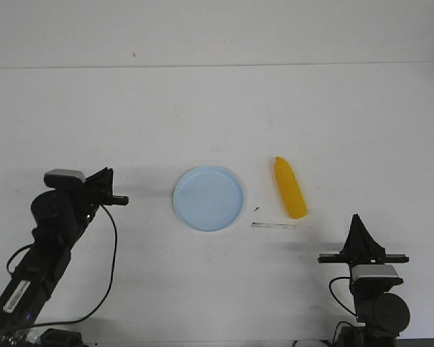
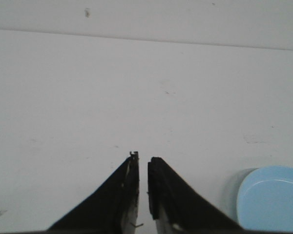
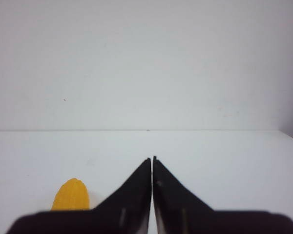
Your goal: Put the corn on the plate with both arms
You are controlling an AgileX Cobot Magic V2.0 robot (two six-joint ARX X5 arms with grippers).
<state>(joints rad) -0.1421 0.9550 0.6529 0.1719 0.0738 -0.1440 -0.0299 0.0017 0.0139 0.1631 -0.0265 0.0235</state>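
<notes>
From the front, the corn [image 1: 290, 189] lies on the white counter [image 1: 202, 108] just right of the empty plate [image 1: 208, 198], apart from it. The right pincer [image 1: 357, 219] sits nearer; approaching across the cob's width looks wisest.

Left wrist: the left pincer [image 2: 142, 161] is nearly together, holding nothing.

Right wrist: tips together, open counter ahead.

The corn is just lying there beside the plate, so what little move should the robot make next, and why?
Probably the right claw should open and reach forward toward the corn. The corn lies on the table to the right of the empty plate, apart from it, and nearer that arm. Both claws look shut and hold nothing; the left claw sits on the plate's far side.
</notes>
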